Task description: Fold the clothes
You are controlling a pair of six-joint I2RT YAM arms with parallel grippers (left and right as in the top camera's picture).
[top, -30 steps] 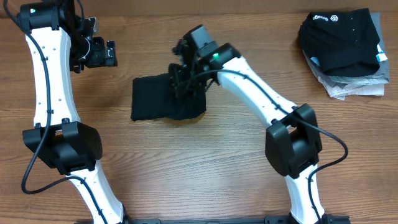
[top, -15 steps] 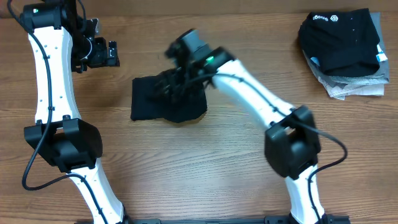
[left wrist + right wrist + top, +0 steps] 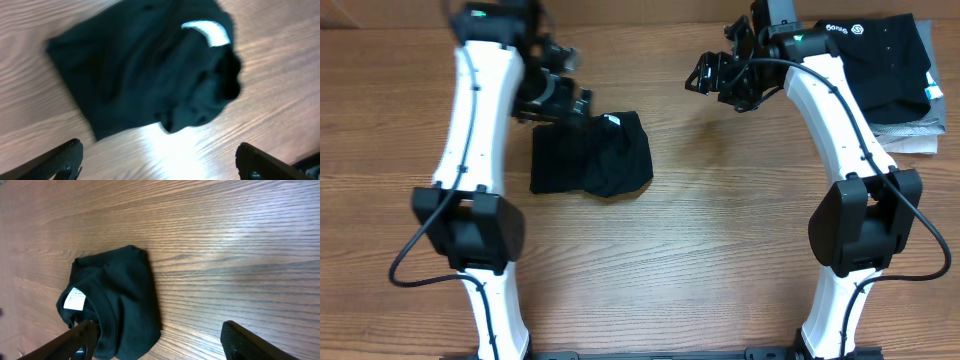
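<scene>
While the left claw (image 3: 160, 167) gapes, clothes (image 3: 140, 75) lie folded.

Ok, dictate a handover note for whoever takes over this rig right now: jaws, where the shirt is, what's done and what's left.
Left gripper: jaws wide open, empty, hovering over the black T-shirt.
Right gripper: jaws open, empty, between the shirt and the folded stack.
The shirt lies on the table, folded to a rough rectangle, with its white label showing.
Done: main folds.
Left: the label end looks bunched and probably needs smoothing or one more fold.
</scene>
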